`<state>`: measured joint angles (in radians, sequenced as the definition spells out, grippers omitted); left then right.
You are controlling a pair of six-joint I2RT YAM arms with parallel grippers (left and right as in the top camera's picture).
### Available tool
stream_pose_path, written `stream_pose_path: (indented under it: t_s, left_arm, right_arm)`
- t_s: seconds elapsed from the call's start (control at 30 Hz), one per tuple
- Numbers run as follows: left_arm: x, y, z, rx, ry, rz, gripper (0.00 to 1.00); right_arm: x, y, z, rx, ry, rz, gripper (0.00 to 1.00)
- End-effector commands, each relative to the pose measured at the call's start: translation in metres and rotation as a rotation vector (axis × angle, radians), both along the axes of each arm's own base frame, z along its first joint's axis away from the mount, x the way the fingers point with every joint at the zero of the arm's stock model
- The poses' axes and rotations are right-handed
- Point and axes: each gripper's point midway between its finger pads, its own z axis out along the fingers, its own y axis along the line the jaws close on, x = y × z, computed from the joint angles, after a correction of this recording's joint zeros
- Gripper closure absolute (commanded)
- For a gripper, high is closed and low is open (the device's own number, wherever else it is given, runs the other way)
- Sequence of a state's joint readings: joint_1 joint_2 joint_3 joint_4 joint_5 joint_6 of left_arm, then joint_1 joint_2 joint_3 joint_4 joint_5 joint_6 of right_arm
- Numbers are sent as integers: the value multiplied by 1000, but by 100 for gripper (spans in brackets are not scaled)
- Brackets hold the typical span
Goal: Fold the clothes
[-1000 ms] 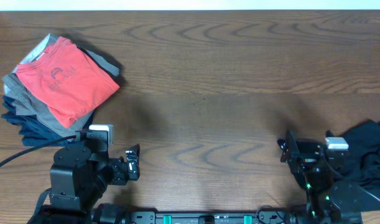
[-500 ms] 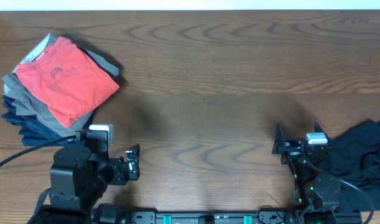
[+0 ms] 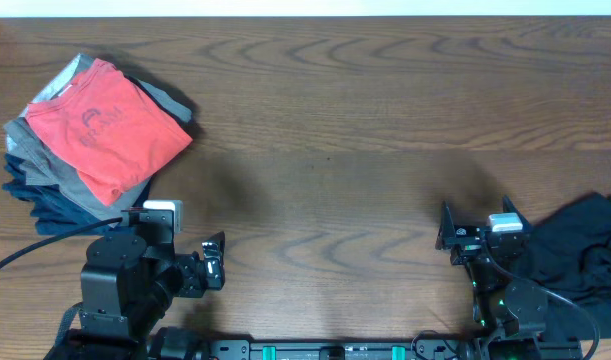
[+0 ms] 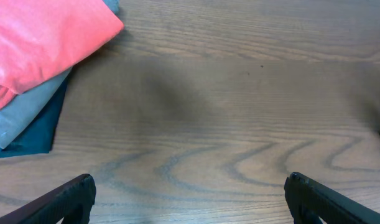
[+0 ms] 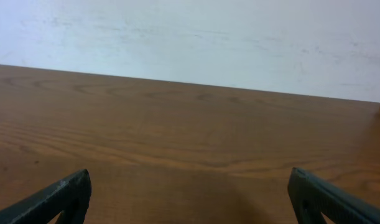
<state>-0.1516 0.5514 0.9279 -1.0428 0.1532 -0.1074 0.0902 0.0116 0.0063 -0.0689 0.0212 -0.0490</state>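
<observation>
A coral-red T-shirt (image 3: 105,128) lies folded on top of a stack of folded clothes at the far left, with a grey layer (image 3: 45,160) and a navy layer (image 3: 55,205) under it. The left wrist view shows the same red shirt (image 4: 40,43) over the grey (image 4: 22,115) and navy (image 4: 34,134) layers at its upper left. A crumpled black garment (image 3: 585,255) lies at the right edge. My left gripper (image 3: 216,262) (image 4: 190,199) is open over bare wood, right of the stack. My right gripper (image 3: 477,222) (image 5: 190,193) is open and empty, just left of the black garment.
The wooden table (image 3: 335,130) stretches between the stack and the black garment. The right wrist view looks across the table top (image 5: 177,137) to a white wall (image 5: 190,37) beyond its far edge. A black cable (image 3: 35,245) runs off the left arm's wrist.
The right arm has swung a little left, off the black garment's edge, and turned toward the far side of the table. The left arm and the clothes have not moved.
</observation>
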Motion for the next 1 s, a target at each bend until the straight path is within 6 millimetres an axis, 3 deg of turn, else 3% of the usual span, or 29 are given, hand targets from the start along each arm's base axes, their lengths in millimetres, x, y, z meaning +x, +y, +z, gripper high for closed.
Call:
stream_pose_path:
  t_s: [0.0, 0.57, 0.7, 0.83, 0.97]
  left_arm:
    - [0, 1, 1, 7, -6, -1, 2]
    - [-1, 1, 2, 7, -14, -1, 2]
    - [-8, 13, -1, 59, -32, 33, 2]
    - [-12, 18, -12, 65, -72, 58, 2]
    - [-3, 23, -32, 56, -149, 94, 2]
  right_arm:
    - [0, 0, 0, -15, -2, 5, 1]
    - [0, 0, 0, -15, -2, 5, 1]
    - [0, 0, 0, -15, -2, 5, 1]
    - [0, 0, 0, -14, -2, 5, 1]
    - [0, 0, 0, -15, -2, 5, 1]
